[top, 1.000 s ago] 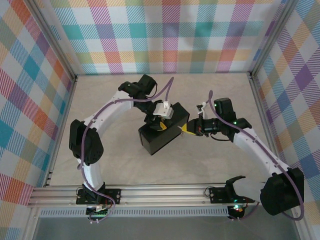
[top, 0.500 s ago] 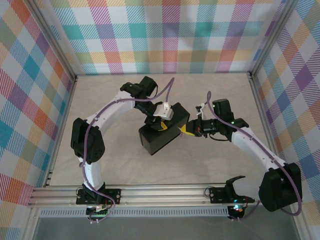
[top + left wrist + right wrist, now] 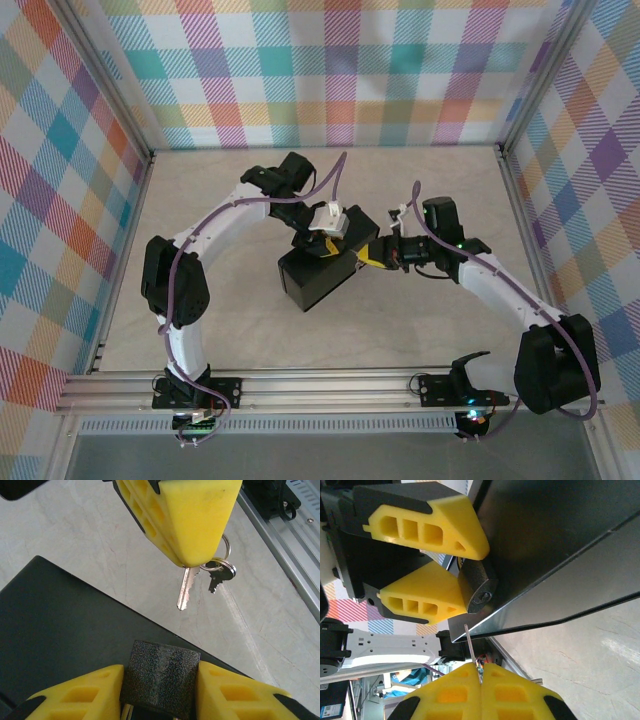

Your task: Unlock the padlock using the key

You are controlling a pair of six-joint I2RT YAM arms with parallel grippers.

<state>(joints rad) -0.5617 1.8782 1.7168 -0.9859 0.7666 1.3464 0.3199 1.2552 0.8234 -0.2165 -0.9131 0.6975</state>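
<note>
The padlock (image 3: 161, 672) has a dark, speckled square body and sits at the edge of a black box (image 3: 315, 282). My left gripper (image 3: 160, 677) is shut on it, one yellow finger pressed to each side. In the right wrist view the padlock's keyhole face (image 3: 482, 597) points toward my right gripper (image 3: 481, 672). That gripper is shut on the key (image 3: 471, 647), whose thin blade sticks out with its tip a short way below the keyhole, not touching. From the left wrist view the key (image 3: 186, 587) hangs under the right gripper (image 3: 195, 530), with a second key (image 3: 220, 575) on the ring.
The black box (image 3: 60, 625) lies diagonally mid-table between both arms. An aluminium rail (image 3: 330, 385) runs along the near edge, and the same rail (image 3: 285, 545) passes behind the right gripper. Plaid walls (image 3: 60, 200) enclose the left, back and right sides.
My left gripper's jaws have narrowed onto the padlock. The right gripper has shifted left with the key, closer to the box and padlock.
</note>
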